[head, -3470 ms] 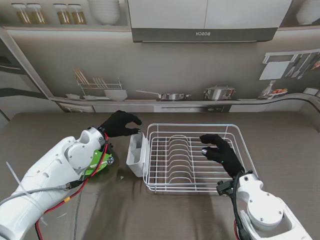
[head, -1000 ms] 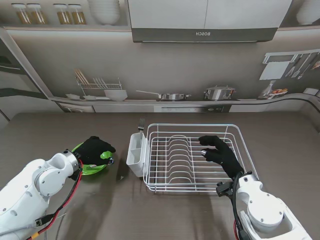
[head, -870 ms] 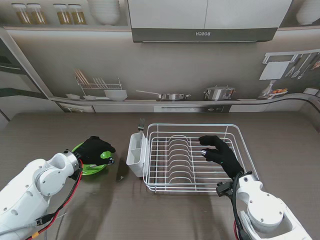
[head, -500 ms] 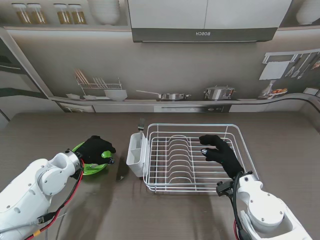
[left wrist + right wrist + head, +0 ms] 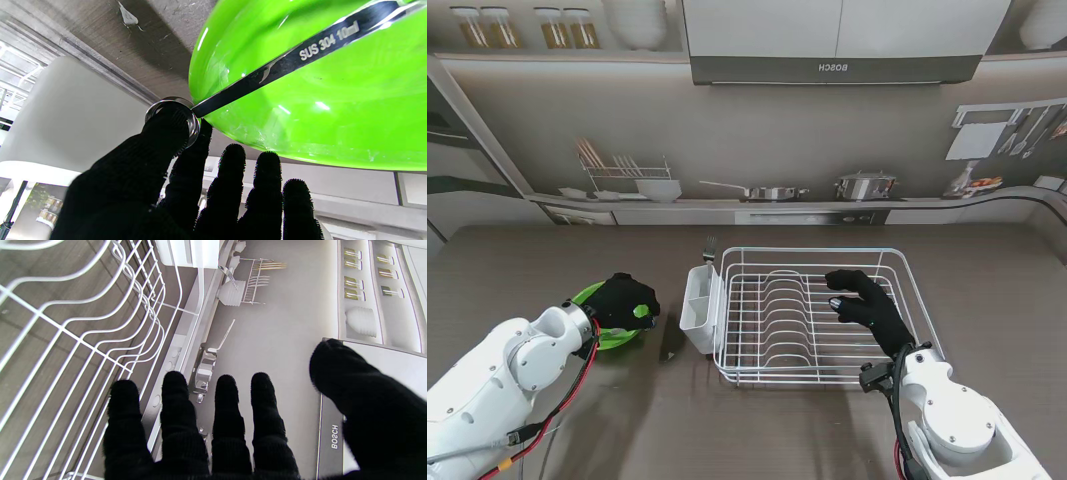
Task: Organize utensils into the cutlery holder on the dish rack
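Fork (image 5: 710, 246) already upright in cutlery holder (image 5: 697, 300) at dish rack (image 5: 817, 315) left side. Left hand (image 5: 622, 300) over green bowl (image 5: 607, 335), thumb and forefinger pinching measuring spoon (image 5: 267, 71); transfer pending. Right hand (image 5: 867, 305) empty, fingers spread, above rack.

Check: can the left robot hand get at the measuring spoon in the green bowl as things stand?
Probably yes. The left robot hand is already over the green bowl, and in the left wrist view its thumb tip covers the measuring spoon's round end at the rim. Nothing sits between them. Whether it has actually gripped is unclear.
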You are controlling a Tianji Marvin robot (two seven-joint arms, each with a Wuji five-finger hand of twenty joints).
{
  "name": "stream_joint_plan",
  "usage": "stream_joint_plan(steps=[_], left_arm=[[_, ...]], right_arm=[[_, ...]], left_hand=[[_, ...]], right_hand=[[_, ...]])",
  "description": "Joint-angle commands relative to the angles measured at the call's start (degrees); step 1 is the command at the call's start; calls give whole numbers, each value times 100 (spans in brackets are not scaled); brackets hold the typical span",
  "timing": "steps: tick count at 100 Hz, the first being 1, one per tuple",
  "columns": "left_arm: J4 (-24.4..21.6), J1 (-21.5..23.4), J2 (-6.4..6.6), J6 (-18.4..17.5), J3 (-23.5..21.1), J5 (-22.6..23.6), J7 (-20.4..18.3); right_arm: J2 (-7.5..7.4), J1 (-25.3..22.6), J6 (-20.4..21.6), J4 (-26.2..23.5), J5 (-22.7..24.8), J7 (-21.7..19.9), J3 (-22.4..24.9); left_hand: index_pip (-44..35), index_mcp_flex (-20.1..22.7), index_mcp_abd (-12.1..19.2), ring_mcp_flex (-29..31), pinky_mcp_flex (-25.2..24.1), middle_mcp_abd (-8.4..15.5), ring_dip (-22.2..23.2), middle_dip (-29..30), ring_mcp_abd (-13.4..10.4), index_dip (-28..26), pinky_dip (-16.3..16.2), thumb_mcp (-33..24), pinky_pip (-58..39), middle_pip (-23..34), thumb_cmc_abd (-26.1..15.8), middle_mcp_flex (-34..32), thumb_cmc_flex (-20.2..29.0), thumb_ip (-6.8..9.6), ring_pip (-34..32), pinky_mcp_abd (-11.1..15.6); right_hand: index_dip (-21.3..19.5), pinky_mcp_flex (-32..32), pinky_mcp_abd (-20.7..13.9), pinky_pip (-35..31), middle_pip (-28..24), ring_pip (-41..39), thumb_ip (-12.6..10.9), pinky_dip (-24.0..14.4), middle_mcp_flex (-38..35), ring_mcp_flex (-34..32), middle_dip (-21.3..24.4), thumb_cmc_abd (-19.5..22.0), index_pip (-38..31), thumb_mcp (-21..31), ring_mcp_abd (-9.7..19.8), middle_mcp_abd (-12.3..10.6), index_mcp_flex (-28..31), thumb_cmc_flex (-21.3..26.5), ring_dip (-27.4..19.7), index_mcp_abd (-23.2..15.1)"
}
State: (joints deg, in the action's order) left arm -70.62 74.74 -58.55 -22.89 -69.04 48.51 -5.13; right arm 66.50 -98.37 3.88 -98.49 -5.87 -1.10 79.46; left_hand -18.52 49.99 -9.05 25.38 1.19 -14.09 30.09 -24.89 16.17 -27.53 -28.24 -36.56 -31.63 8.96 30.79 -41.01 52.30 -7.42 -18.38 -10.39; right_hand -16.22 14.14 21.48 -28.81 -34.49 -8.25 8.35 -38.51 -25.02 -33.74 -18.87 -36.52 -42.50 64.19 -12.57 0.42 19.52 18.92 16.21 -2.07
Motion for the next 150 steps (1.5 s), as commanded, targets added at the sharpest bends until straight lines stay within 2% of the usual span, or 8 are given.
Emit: stream_joint_plan(steps=[1, 6, 31, 53, 85, 119, 123, 150], left_arm=[[45, -19, -51, 14, 21, 21, -26], [71, -35, -56, 15, 40, 31, 17], [231, -116, -97, 35, 129, -59, 208], [338, -163, -140, 75, 186, -245, 290], [368, -166, -143, 20, 164, -265, 314], [-140, 164, -107, 15, -276, -204, 70], [-214, 208, -106, 15, -339, -204, 46], [-577, 372, -145, 40, -635, -323, 66]], right_arm=[[25, -35, -11, -31, 6, -70, -12], [26, -35, -13, -32, 4, -67, -11], [27, -34, -16, -32, 3, -63, -9], [28, -34, -23, -34, 3, -59, -5], [28, -30, -23, -28, 5, -60, -7], [25, -34, -40, -29, 8, -72, -18], [25, -35, -40, -29, 5, -76, -21], [26, -35, -49, -28, 6, -72, -35]], left_hand=[[-306, 153, 137, 53, -4, 83, -14, -20, -72, -51, 100, 275, -131, 57, 194, -75, 362, -171, -102, -67], [-791, 157, 237, 89, -1, 96, -8, -30, -81, 69, 128, 585, -217, 75, 165, -121, 575, -108, -135, -62], [-1847, 609, 537, 161, 2, 175, 16, -71, -96, 112, 164, 788, -471, 146, -372, -282, 845, -29, -247, -23], [-2108, 618, 588, 155, -15, 204, 32, -102, -107, -75, 166, 925, -534, 185, -706, -313, 916, -1, -286, 20], [-2310, 411, 592, 148, -40, 284, 39, -194, -143, -1106, 185, 1111, -545, 253, -1157, -317, 1010, 27, -313, 60], [-2330, 343, 548, 113, -78, 320, 23, -215, -178, -1507, 200, 1158, -489, 251, -1273, -288, 1054, -1, -279, 76], [-2344, 337, 526, 111, -77, 249, 22, -220, -176, -1547, 201, 1160, -483, 255, -1273, -288, 1065, -4, -276, 84], [-2368, 318, 438, 146, -67, 212, 44, -307, -202, -1693, 133, 1162, -585, 320, -1281, -347, 1101, -15, -318, 284]], right_hand=[[148, 14, -134, 90, 43, 10, -188, -92, -94, -119, 49, 102, -43, -106, 0, -6, -134, -126, 59, -11], [149, 14, -133, 89, 43, 6, -188, -92, -96, -128, 49, 102, -40, -105, 2, -1, -138, -122, 60, -4], [148, 14, -131, 89, 47, 5, -189, -92, -94, -133, 51, 113, -42, -109, 1, 1, -134, -131, 61, -5], [150, 10, -135, 90, 47, 9, -190, -91, -94, -124, 51, 125, -37, -109, -2, -2, -136, -135, 60, -5], [151, 10, -131, 90, 49, 10, -191, -92, -93, -124, 51, 127, -35, -110, 1, -5, -135, -136, 60, -5], [152, 12, -135, 89, 50, 8, -192, -92, -89, -129, 52, 139, -33, -112, 2, -3, -141, -145, 61, -8], [152, 10, -135, 89, 52, 11, -192, -92, -84, -123, 52, 144, -31, -112, 2, -5, -145, -142, 60, -2], [154, 8, -133, 90, 49, 12, -196, -93, -91, -122, 52, 153, -28, -113, 6, 5, -143, -146, 60, -9]])
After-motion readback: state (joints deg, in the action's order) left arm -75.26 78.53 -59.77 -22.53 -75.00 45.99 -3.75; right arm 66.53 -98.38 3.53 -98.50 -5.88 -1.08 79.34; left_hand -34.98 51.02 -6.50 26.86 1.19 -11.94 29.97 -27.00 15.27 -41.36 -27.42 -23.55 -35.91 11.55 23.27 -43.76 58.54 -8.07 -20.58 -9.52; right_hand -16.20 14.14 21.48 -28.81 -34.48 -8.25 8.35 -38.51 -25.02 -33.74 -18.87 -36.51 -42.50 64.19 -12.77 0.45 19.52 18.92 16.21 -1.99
